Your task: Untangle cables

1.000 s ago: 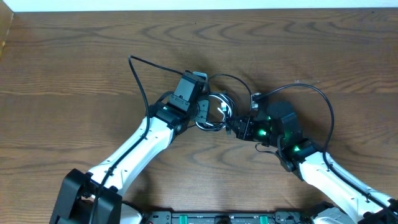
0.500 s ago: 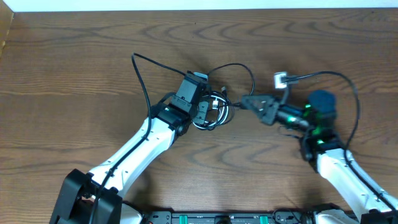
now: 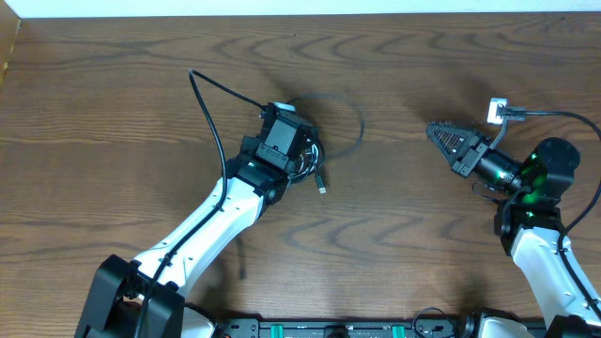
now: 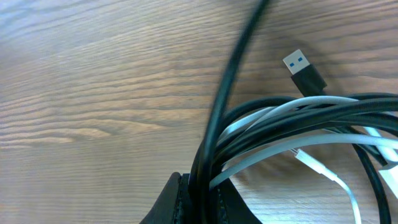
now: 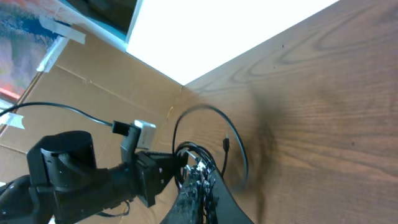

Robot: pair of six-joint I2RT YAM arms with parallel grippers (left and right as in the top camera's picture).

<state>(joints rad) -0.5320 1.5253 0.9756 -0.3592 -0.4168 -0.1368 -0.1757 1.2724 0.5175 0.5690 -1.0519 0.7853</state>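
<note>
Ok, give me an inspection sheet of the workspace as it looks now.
Surface: wood-grain table.
Job's things: cables, black and white, bunched together; one black loop and a USB plug stick out.
Clutter: nothing seen.
Hands: left hand shut on the cables; right hand shut, off to the side, nothing seen in it.
Cables: arm wires run to each wrist, apart from the bunch.
Surroundings: cardboard beyond the table edge.

Black and white cables (image 4: 292, 115), brown wood-grain table (image 3: 113, 94)
</note>
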